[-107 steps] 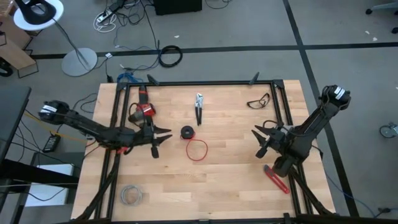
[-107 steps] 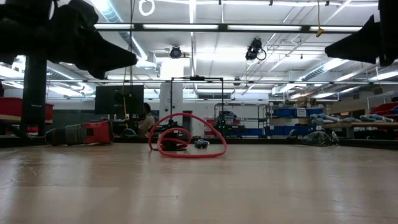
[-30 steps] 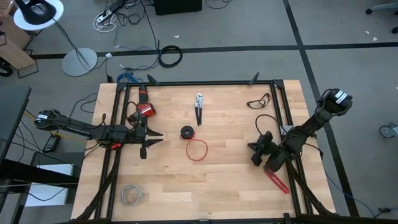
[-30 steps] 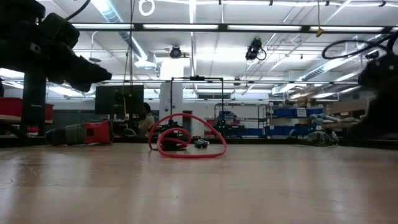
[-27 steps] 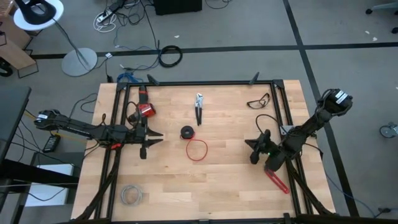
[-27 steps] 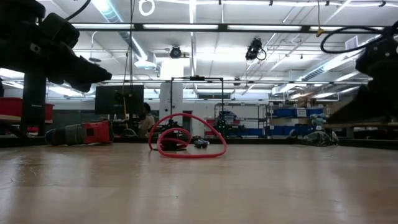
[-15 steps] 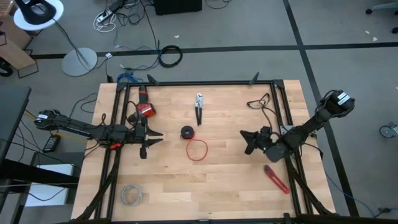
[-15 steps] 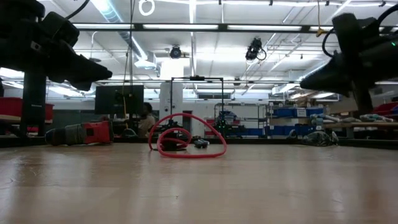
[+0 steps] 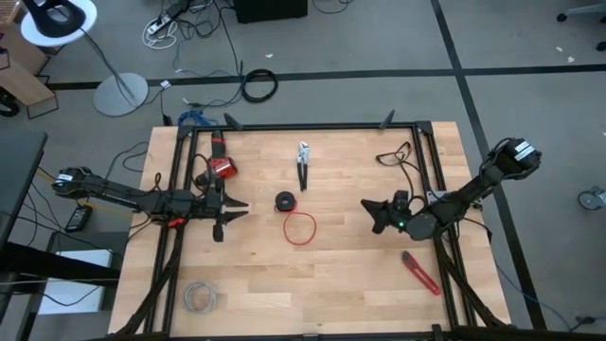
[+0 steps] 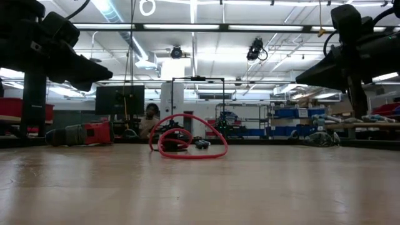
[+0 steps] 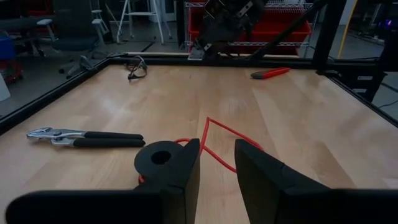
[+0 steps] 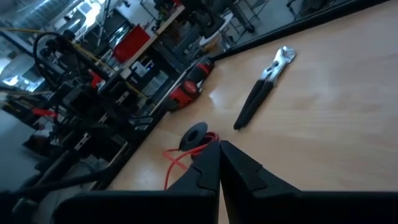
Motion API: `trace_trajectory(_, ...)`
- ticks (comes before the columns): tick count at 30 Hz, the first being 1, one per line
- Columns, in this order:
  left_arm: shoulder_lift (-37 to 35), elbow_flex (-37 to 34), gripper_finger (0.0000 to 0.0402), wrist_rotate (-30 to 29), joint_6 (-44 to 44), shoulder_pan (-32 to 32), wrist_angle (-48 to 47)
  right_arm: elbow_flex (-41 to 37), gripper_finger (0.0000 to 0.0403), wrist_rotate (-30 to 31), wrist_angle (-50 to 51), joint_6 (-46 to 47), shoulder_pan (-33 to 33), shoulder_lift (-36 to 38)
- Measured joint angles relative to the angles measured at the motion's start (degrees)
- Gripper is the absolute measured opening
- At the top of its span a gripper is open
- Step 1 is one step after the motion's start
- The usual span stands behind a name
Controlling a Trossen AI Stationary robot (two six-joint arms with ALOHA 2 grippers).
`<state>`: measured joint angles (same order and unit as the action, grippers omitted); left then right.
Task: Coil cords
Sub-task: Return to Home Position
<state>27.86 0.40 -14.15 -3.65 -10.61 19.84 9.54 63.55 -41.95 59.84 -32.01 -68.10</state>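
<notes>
The red cord (image 9: 300,228) lies on the wooden table (image 9: 341,284) near its middle as a small loose ring; one bend of it (image 10: 187,145) arches up off the wood. My left gripper (image 9: 239,209) hovers to the cord's left, pointing at it, its fingers slightly open (image 11: 217,163) and holding nothing. From the cord's right side my right gripper (image 9: 371,212) points at the cord and hangs above the table. Its fingers are shut (image 12: 219,163) and hold nothing.
A black roll (image 9: 285,201) sits just beyond the cord, with pliers (image 9: 303,163) farther back. Also on the table: a red and black tool (image 9: 218,166) far left, glasses (image 9: 394,152) far right, a red-handled tool (image 9: 419,272) near right, and a grey wire bundle (image 9: 199,296) near left.
My right gripper has come down beside the red-handled tool and then travelled toward the table's left and slightly toward its far edge, closer to the cord. The cord has not moved.
</notes>
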Motion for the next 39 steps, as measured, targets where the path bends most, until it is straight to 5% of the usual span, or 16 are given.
trace_trajectory(39,0.02,0.00,0.0103,-0.01,0.30,0.00,-0.02,0.00,0.0008,-3.76,0.04,-0.01,0.00,-0.02)
